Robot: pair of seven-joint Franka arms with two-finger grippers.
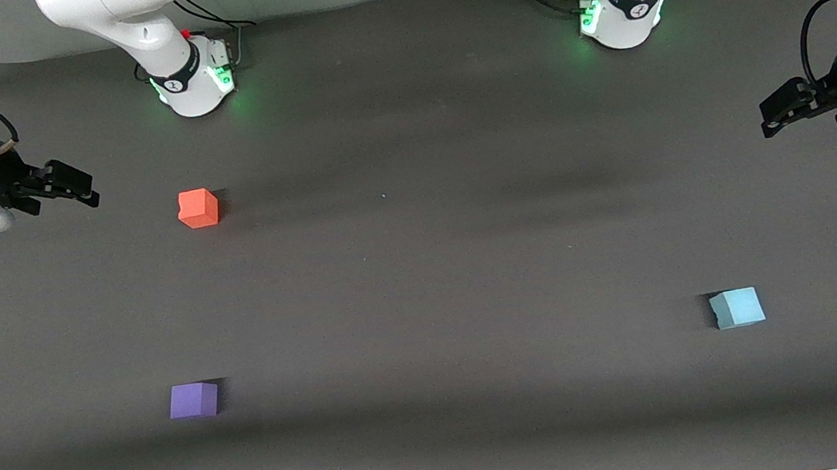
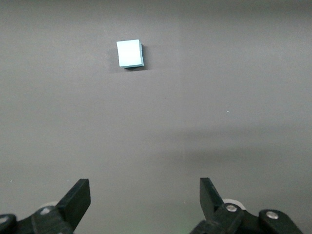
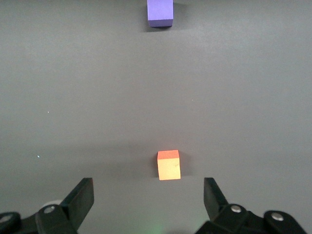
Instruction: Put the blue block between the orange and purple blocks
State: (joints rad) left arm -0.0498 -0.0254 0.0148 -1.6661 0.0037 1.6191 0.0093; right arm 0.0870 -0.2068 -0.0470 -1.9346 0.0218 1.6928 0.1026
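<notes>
Lying toward the left arm's end of the table, the blue block (image 1: 736,307) was seen well apart from the other two. The orange block (image 1: 198,208) and the purple block (image 1: 193,400) were set toward the right arm's end, the purple one nearer the front camera, with bare table (image 1: 423,267) between them as the likely target spot. The left gripper (image 2: 145,195) was held above the table with fingers spread and nothing grasped, probably because it was best placed for the pickup. The right gripper (image 3: 148,195) was likewise held released, waiting near the orange block.
</notes>
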